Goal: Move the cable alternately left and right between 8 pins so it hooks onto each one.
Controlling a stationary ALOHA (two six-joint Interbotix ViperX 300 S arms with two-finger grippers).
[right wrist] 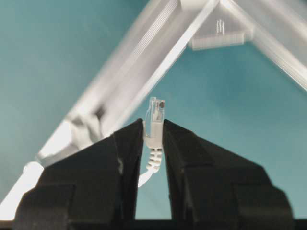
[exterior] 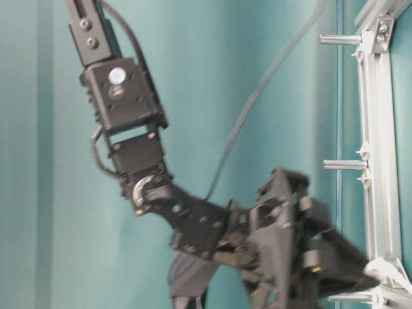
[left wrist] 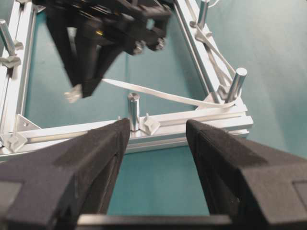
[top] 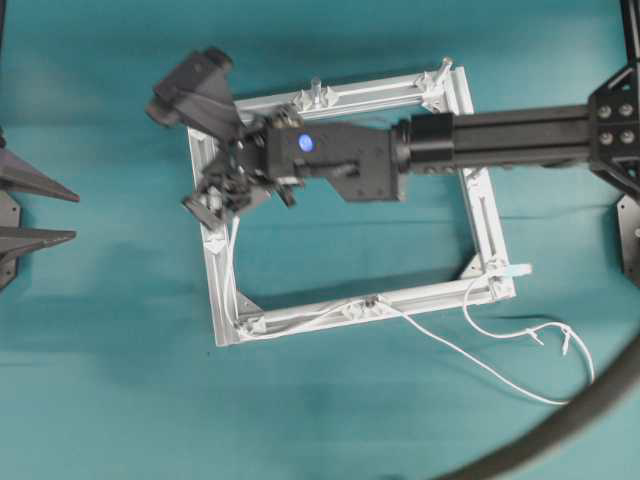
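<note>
The silver square frame (top: 485,215) carries the pins (top: 316,88) on its bars. The white cable (top: 450,350) starts at a light-blue plug (top: 518,269) by the frame's lower right corner and loops on the cloth. It then runs along the near bar, rounds the lower left corner and rises to my right gripper (top: 212,205). That gripper (right wrist: 153,125) is shut on the cable's clear plug (right wrist: 156,112), over the frame's left bar. From the left wrist the cable (left wrist: 163,96) bends round a corner pin (left wrist: 236,84). My left gripper (left wrist: 158,127) is open and empty, left of the frame.
A thick dark grey hose (top: 560,430) curves across the lower right of the table. The right arm (top: 500,135) spans the frame from the right. The table-level view shows three pins (exterior: 344,165) sticking out from the frame (exterior: 376,116). Teal cloth (top: 120,380) surrounds the frame.
</note>
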